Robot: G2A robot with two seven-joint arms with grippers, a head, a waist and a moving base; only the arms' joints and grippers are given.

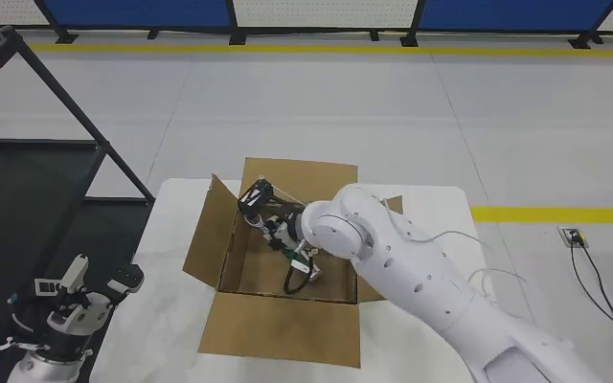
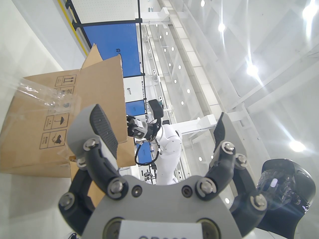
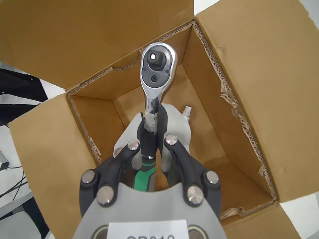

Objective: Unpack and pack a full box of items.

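Clamping chrome ratchet wrench (image 3: 157, 75), right gripper (image 3: 152, 135) jaws over corrugated box (image 3: 199, 80).

The white table (image 1: 170, 215) in front of me stood on a pale grey floor. A yellow line (image 1: 316, 48) crossed the floor before blue panels (image 1: 134, 11) at the far side. A black frame (image 1: 67, 105) stood to my left. A small floor socket (image 1: 573, 236) with its cable lay to my right.
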